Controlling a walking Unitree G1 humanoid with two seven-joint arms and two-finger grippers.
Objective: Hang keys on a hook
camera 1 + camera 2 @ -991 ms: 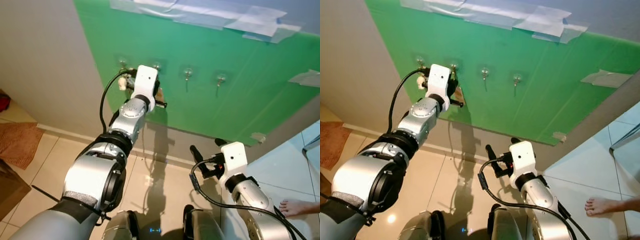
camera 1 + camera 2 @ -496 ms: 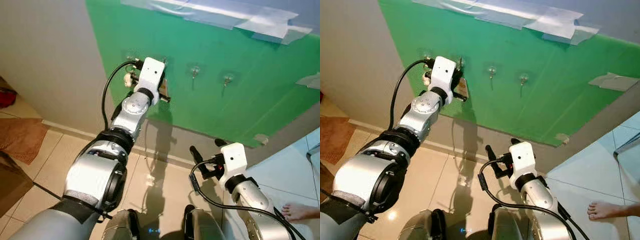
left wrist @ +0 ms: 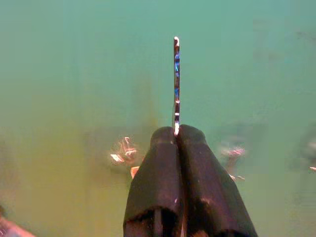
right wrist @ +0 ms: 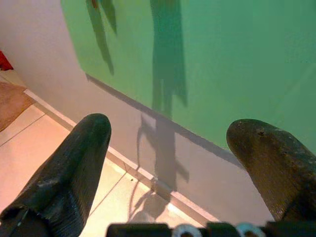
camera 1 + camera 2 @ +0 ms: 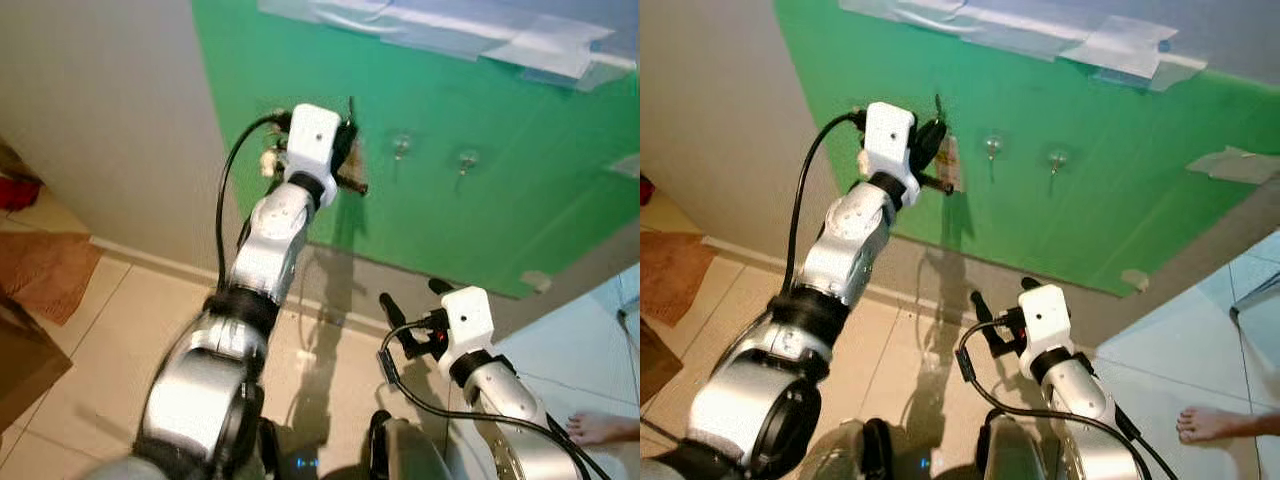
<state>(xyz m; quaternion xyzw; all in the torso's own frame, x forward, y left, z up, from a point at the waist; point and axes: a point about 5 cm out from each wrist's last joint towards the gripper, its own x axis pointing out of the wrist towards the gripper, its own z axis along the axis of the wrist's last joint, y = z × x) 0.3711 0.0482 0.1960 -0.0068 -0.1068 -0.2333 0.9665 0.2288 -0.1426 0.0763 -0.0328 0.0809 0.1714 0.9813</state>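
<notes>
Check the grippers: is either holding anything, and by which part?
The left gripper pinches a thin metal key ring by its lower end; the right gripper is open, holding nothing.

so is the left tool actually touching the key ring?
Touching. The left wrist view shows the left tool with both fingers pressed together, the thin key ring pinched between their tips and sticking out toward the green board.

No text, label, brand, number or sign can be read anywhere.

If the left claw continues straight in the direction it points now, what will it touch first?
Most likely the green board on the wall. The left claw, shut on a thin key ring, aims squarely at it; the blurred hooks appear slightly off its line, though depth is unclear.
</notes>
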